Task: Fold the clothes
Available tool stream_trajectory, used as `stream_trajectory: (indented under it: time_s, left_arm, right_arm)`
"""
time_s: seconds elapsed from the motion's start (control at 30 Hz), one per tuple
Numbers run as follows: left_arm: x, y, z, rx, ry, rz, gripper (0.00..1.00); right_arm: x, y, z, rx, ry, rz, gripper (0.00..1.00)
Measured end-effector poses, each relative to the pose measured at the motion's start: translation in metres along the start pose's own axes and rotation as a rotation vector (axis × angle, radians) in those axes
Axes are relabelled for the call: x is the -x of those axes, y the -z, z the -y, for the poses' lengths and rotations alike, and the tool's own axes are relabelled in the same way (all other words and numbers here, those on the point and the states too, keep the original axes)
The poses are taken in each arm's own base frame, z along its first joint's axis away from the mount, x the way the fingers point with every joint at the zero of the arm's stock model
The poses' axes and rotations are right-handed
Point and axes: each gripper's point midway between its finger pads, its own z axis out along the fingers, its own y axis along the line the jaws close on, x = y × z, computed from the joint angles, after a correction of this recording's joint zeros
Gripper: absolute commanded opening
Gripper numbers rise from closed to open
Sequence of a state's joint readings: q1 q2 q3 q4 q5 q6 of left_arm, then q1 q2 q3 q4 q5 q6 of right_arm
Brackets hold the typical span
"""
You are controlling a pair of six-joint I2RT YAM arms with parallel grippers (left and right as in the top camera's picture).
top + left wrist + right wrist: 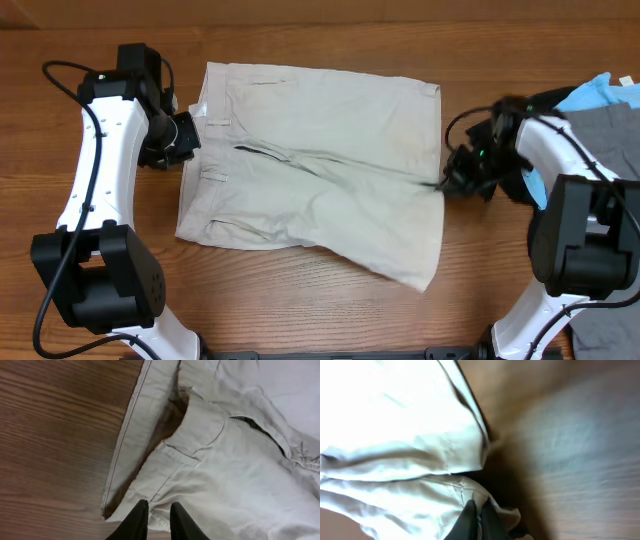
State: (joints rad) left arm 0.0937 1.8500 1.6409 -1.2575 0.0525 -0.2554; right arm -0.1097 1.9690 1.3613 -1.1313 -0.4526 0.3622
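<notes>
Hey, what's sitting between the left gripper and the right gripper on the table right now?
Only the beige shorts, spread flat from the left gripper at the waistband to the right gripper at the leg hems; the overhead view shows it.

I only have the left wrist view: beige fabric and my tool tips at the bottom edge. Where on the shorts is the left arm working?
Observer: Overhead shows the left tool at the waistband end of the beige shorts, which lie spread flat on the table.
Operator: And the right arm? I can't see it at all.
Observer: The right tool is at the opposite side, at the leg hems. Its wrist view shows the fingers shut on the hem fabric.
Operator: Anything else on the table?
Observer: Yes, a pile with a light blue garment and a grey garment sits at the right edge, behind the right arm.
</notes>
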Motion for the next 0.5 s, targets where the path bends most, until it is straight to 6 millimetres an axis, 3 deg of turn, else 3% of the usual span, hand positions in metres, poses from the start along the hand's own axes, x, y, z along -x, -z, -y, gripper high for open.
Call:
stream_trajectory:
  time_s: [0.2,0.23,0.33,0.4,0.5]
  left_arm:
    - [0.001,0.000,-0.002,-0.011,0.011,0.000,0.13]
    - [0.002,0.000,-0.004,-0.015,0.018,-0.001,0.13]
    - [0.004,0.001,-0.011,-0.047,0.054,-0.004,0.14]
    - [0.008,0.006,-0.020,-0.098,0.083,0.005,0.17]
    - [0.014,0.025,-0.034,-0.201,0.105,0.048,0.22]
  right_arm:
    - [0.027,0.015,0.004,-0.082,0.031,0.123,0.04]
    - [0.031,0.016,0.007,-0.098,0.033,0.139,0.09]
    - [0.041,0.018,0.009,-0.126,0.055,0.186,0.40]
    - [0.044,0.020,0.012,-0.143,0.064,0.198,0.49]
    - [0.045,0.030,0.011,-0.165,0.087,0.204,0.55]
